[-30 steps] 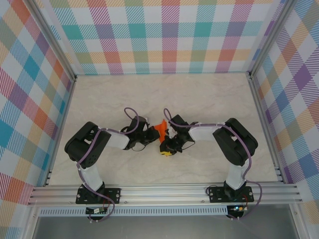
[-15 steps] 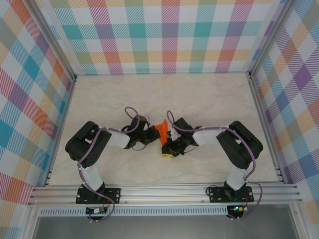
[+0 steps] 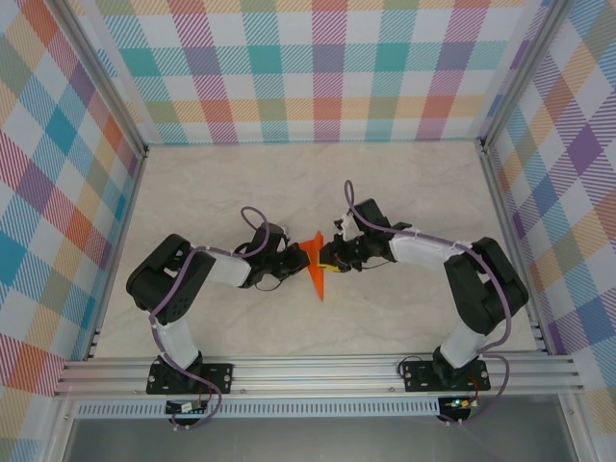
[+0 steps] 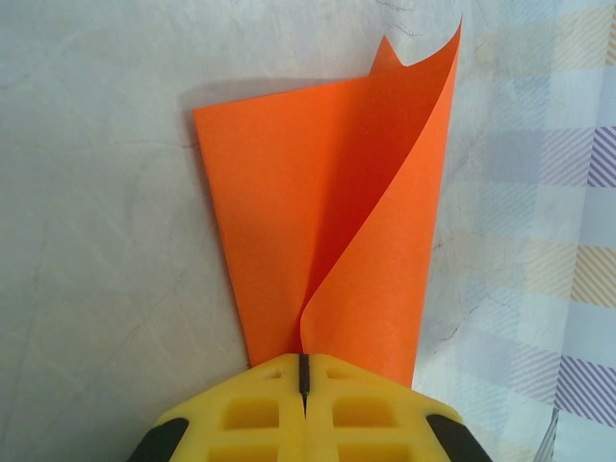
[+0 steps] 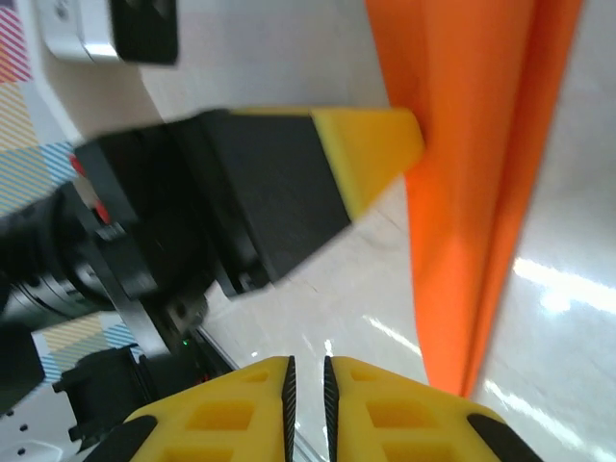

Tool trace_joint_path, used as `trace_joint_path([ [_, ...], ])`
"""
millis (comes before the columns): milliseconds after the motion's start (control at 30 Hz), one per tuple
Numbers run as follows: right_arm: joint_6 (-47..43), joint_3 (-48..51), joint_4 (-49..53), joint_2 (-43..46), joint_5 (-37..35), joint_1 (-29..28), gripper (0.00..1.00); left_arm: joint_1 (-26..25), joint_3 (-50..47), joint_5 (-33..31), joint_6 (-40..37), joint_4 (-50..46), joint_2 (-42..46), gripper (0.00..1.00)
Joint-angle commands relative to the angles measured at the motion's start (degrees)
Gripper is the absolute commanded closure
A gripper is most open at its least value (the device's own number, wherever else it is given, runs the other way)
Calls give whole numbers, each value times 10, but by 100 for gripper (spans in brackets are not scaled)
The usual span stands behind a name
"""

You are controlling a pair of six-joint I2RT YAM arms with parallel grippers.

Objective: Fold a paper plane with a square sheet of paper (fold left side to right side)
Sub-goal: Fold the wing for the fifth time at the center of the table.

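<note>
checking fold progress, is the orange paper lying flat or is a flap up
A flap is up: the orange paper curls off its lower layer while the shut left gripper pinches its edge.

The pale marbled surface [image 3: 318, 188] lies open behind and on both sides of the arms. At its middle, the left gripper [image 3: 301, 256], right gripper [image 3: 330, 262] and bright orange folded paper [image 3: 315, 265] crowd together, blocking passage between them.

The paper [image 4: 327, 241] is bright orange. Beside it, both grippers' fingers [image 4: 303, 409] are yellow on black bodies. Under the paper the table [image 3: 404, 183] is pale marbled beige. Behind the table, the walls [image 3: 318, 67] are pastel plaid.
</note>
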State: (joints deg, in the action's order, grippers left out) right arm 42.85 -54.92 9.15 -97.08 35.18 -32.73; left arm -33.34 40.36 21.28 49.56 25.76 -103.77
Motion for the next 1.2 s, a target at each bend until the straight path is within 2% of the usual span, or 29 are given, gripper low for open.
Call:
trace_joint_path([
  [0,-10,-25,3,-44,-10,-4,84,-8,1,-57,-6,-22,-55,100],
  [133,-2,-41,-10,-84,-38,-2,86,-10,0,-56,-6,-23,-55,100],
  [233,8,-52,-34,-109,-31,-1,88,-10,0,-57,-6,-24,-54,100],
  [400,-2,-70,-21,-132,-48,0,88,-11,-1,-57,-6,-27,-50,100],
  [1167,-26,-55,17,-176,-59,1,87,-11,-4,-57,-10,-32,-36,100],
])
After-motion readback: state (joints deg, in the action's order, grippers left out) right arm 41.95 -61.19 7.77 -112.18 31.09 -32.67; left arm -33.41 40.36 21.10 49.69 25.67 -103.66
